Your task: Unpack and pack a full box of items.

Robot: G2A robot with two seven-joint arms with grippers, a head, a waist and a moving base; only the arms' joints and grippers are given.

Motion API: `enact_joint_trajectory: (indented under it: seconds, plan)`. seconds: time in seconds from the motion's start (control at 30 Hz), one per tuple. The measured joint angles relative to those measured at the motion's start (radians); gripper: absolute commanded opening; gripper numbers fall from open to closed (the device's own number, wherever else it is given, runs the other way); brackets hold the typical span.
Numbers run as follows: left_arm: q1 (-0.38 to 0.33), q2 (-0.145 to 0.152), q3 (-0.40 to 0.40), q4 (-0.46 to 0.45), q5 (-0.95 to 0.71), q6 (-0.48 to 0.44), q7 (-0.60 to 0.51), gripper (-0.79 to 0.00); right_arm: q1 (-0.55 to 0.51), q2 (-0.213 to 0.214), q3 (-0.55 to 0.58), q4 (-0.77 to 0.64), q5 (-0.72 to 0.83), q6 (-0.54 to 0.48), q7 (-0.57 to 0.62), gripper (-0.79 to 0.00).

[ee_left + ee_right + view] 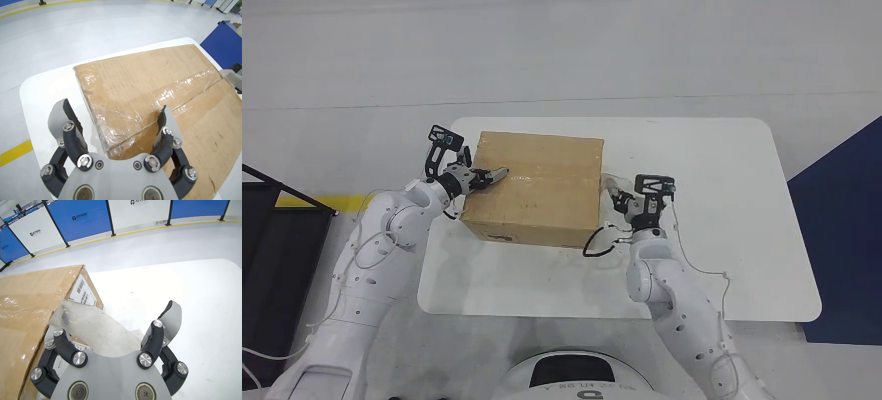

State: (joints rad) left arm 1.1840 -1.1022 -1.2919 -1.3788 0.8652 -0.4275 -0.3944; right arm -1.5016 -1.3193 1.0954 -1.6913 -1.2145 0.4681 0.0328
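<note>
Looking at a brown cardboard box (537, 185), flaps shut on the white surface (722, 200), crinkled clear tape (170, 94) along the top seam, printed label (83, 292) on one end. Flanked by the left tool (115, 103), spread wide over the seam's end, and the right tool (113, 308), splayed against the labelled end.

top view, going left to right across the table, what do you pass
left gripper, open at the box's left edge → cardboard box → right gripper, open at the box's right side → bare stretch of the white table
</note>
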Motion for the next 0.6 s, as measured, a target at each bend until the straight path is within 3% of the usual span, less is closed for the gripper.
enact_joint_trajectory:
  seconds: [0.2, 0.6]
  plan:
    - [0.000, 0.000, 0.000, 0.000, 0.000, 0.000, 0.000, 0.000, 0.053, -0.015, -0.056, 0.026, -0.060, 0.020, 0.060, 0.000]
    - [0.000, 0.000, 0.000, 0.000, 0.000, 0.000, 0.000, 0.000, 0.042, -0.027, -0.092, -0.083, -0.207, 0.062, 0.123, 0.000]
